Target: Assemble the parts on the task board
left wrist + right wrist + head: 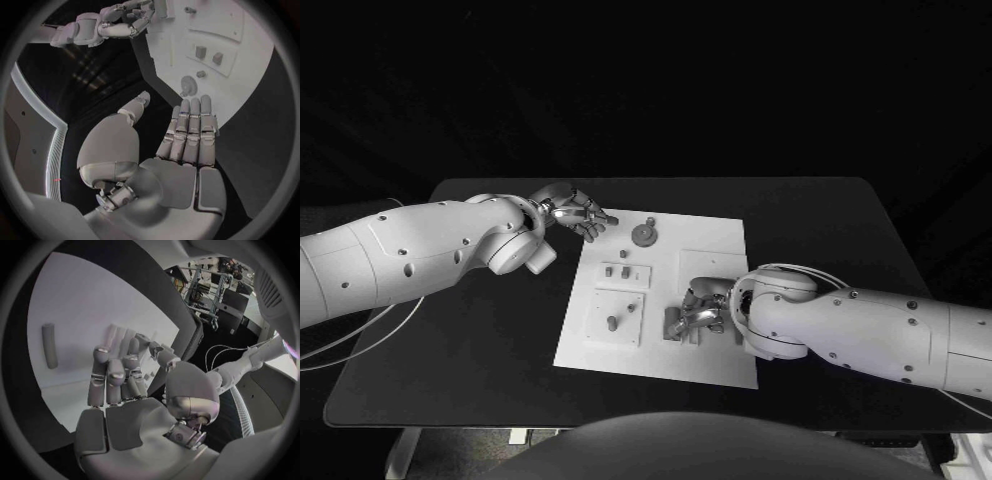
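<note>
Left hand (571, 212) held flat and wide with nothing in it, off the far-left corner of the task board (711, 235); nearest part, a round grey disc (645, 234), lay just beyond its fingertips toward the board's middle. Right hand (700, 313) held above the near half, fingers curled; whether anything was gripped could not be told. A slim peg (49, 345) lay flat nearby, long axis roughly along the fingers.

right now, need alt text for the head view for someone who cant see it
Two white robot arms reach over a white task board on a black table. The right hand hovers over the board's near right part, fingers curled; whether it holds a part cannot be told. The left hand hovers open at the far left corner, beside a round grey part.
</note>
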